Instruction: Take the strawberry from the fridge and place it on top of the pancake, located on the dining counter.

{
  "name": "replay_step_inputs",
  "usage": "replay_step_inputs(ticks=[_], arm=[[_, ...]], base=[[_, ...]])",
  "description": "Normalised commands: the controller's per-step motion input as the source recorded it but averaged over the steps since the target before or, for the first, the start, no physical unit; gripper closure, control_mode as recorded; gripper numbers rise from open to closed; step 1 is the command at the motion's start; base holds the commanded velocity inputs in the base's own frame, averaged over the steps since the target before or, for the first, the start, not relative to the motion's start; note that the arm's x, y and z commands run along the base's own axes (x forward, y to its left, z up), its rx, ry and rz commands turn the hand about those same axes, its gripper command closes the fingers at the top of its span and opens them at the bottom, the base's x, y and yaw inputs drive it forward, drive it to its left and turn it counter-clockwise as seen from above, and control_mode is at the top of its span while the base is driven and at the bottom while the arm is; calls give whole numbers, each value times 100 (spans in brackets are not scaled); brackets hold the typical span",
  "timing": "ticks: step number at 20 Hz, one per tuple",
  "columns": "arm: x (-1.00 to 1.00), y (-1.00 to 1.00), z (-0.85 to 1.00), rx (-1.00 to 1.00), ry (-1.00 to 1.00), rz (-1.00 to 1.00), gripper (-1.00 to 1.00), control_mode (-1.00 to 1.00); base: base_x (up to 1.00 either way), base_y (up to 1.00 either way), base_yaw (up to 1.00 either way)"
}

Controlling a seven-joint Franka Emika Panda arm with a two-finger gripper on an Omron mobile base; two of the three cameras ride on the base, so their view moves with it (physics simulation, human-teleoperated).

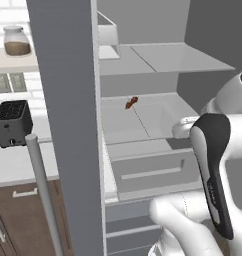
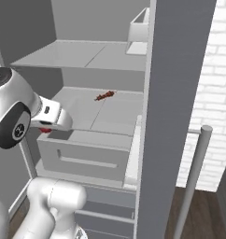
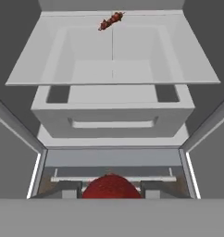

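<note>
The strawberry [image 3: 111, 186], a small bright red fruit, sits between the two dark fingertips of the end effector [image 3: 111, 190], which is closed on it from both sides. From the right base camera a sliver of red [image 2: 45, 130] shows under the white wrist, just in front of the near left corner of the fridge drawer, outside the shelves.

The fridge [image 1: 68, 125] stands open, its matte grey door edge rising close on the left with a long silver bar handle [image 1: 43, 192]. Inside are pale grey shelves. On the middle shelf [image 2: 112, 112], toward the far side, lies an elongated reddish-brown food item [image 2: 104, 96], well apart from the end effector. Below that shelf a pale grey drawer [image 3: 113, 112] stands pulled partly out, and nothing can be seen in it.

A door bin [image 2: 139, 31] hangs high on the right door. To the left, outside the fridge, a black toaster [image 1: 12, 123] sits on a white desk [image 1: 20, 165], with a glass jar [image 1: 16, 41] of brown contents on a shelf above.
</note>
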Motion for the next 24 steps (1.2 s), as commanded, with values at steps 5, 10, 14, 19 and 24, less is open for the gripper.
replay_step_inputs(ticks=[5,10,14,19,24], arm=[[0,0,0,0,0,0,100,100],[0,0,0,0,0,0,100,100],[0,0,0,0,0,0,100,100],[0,0,0,0,0,0,100,100],[0,0,0,0,0,0,100,100]], base=[[-100,0,0],[-100,7,0],[-96,39,8],[-20,44,70],[0,0,100]])
